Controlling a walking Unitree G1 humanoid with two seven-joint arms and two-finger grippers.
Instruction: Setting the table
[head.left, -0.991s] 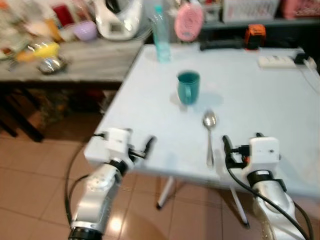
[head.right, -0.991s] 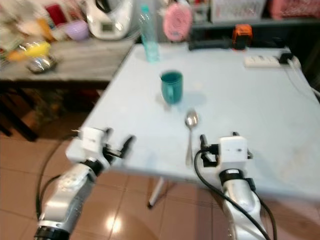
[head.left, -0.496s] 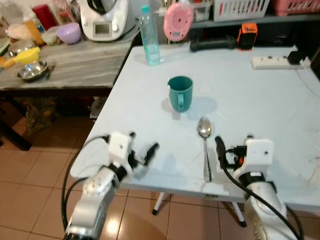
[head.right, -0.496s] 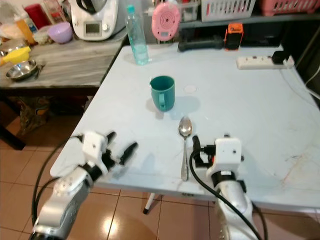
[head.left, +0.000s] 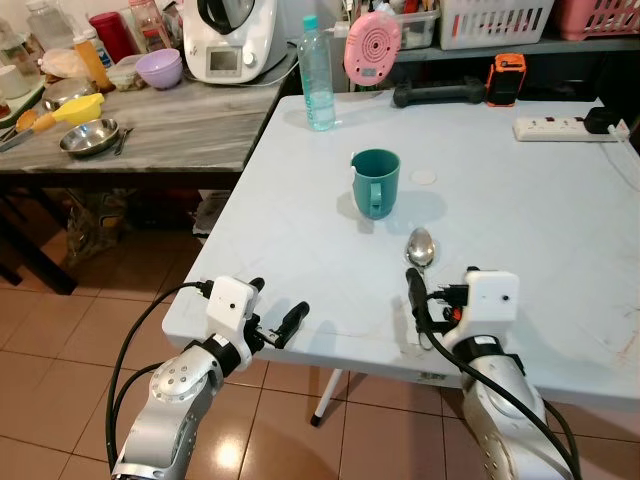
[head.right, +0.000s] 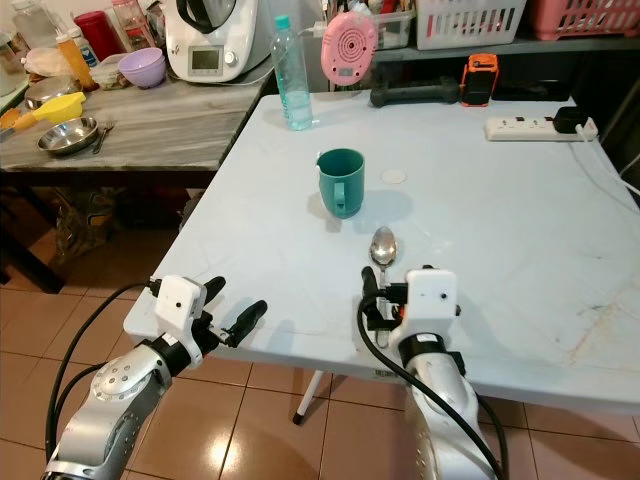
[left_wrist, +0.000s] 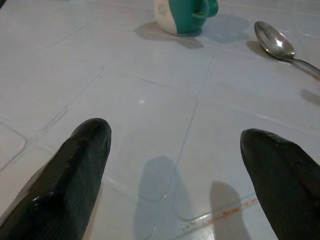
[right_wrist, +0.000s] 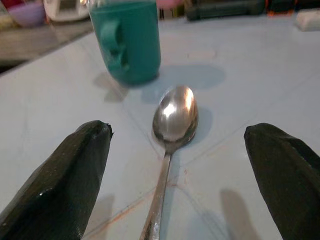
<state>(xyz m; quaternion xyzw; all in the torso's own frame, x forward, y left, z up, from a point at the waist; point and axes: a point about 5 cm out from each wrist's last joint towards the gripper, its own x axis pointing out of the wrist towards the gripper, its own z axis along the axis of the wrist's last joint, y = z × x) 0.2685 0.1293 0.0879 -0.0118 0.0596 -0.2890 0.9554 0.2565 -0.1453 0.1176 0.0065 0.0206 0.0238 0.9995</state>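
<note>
— Where's the spoon (head.left: 419, 262)?
— On the pale worktop (head.left: 520, 200), bowl just at 5 o'clock of the green mug (head.left: 375, 183), handle running toward the near edge.
— The jaws?
— Right gripper (right_wrist: 175, 175) spread wide, straddling the handle. Left gripper (left_wrist: 172, 175) wide too, empty, at the worktop's 7 o'clock corner.

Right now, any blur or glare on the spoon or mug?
Head views: sharp, spoon and teal mug crisp, soft shadows on the table. Right wrist view: mug top soft, bright glare on the spoon bowl. Left wrist view: sharp, fingertips dark.
</note>
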